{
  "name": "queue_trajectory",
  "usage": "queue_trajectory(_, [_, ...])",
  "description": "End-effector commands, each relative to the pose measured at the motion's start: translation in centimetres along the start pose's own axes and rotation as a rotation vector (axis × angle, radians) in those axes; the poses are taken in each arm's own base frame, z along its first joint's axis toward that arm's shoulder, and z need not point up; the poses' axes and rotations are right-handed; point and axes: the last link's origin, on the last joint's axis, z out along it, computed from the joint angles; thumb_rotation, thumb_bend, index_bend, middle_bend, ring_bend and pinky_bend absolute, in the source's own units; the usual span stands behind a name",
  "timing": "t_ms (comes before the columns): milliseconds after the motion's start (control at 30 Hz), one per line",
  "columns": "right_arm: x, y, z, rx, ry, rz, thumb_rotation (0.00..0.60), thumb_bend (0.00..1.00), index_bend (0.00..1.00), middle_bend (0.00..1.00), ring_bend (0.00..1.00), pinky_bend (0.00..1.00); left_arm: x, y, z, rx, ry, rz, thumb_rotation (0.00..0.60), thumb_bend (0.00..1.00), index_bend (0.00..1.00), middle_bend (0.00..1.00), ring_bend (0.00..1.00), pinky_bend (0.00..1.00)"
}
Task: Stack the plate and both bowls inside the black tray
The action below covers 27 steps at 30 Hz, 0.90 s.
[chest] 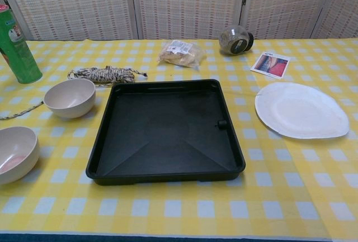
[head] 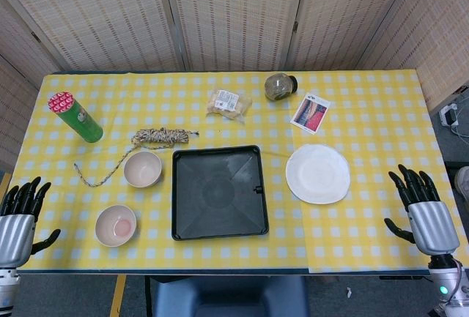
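Observation:
An empty black tray (head: 218,192) (chest: 166,133) lies at the middle front of the yellow checked table. A white plate (head: 318,173) (chest: 301,110) sits just right of it. Two beige bowls stand left of the tray: one further back (head: 142,168) (chest: 70,98) and one near the front edge (head: 115,225) (chest: 15,152) with a pink patch inside. My left hand (head: 20,218) hangs open off the table's left front corner. My right hand (head: 423,211) is open at the right front edge. The chest view shows neither hand.
A green can (head: 75,117) (chest: 17,45) stands at the back left. A coil of rope (head: 160,138) (chest: 103,74) lies behind the far bowl. A wrapped snack (head: 229,104) (chest: 181,52), a tipped jar (head: 280,86) (chest: 235,39) and a printed card (head: 311,113) (chest: 271,64) lie along the back.

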Motion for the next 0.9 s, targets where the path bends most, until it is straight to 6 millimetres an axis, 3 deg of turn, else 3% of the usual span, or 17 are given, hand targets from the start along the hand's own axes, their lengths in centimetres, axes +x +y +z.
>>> queue_trajectory(33, [0.0,0.2,0.1,-0.007,0.005,-0.002,0.6,0.24,0.0,0.0,0.0,0.0,0.0,-0.1,0.2,0.002,-0.004,-0.002,0.6,0.24,0.0,0.0,0.0,0.0])
queue_trajectory(233, [0.1,0.3,-0.6,0.008,-0.003,0.007,0.6,0.24,0.01,0.0,0.0,0.0,0.0,0.5,0.5,-0.016,-0.002,-0.009,0.6,0.24,0.0,0.0,0.0,0.0])
queue_trajectory(300, [0.3,0.3,-1.2,0.027,-0.001,0.026,0.6,0.24,0.05,0.0,0.0,0.0,0.0,0.7,0.5,-0.033,-0.006,-0.009,0.6,0.24,0.0,0.0,0.0,0.0])
queue_trajectory(433, [-0.1,0.8,-2.2,0.05,-0.008,0.024,0.6,0.24,0.23,0.0,0.0,0.0,-0.4,0.9,0.9,-0.05,-0.031,-0.024,0.6,0.26,0.0,0.0,0.0,0.0])
queue_trajectory(533, [-0.4,1.2,-1.9,0.062,0.005,0.007,0.6,0.24,0.41,0.0,0.0,0.0,-0.6,0.9,1.0,-0.059,-0.047,-0.018,0.6,0.27,0.0,0.0,0.0,0.0])
queue_trajectory(633, [-1.1,1.3,-1.3,0.072,0.014,0.002,0.6,0.24,0.52,0.04,0.0,0.0,-0.4,0.9,0.7,-0.062,-0.049,-0.025,0.6,0.26,0.0,0.0,0.0,0.0])
queue_trajectory(900, [-4.3,0.7,0.5,0.067,-0.036,0.013,0.6,0.24,0.56,0.1,0.0,0.0,0.7,0.2,0.2,-0.046,-0.014,-0.059,0.6,0.27,0.0,0.0,0.0,0.0])
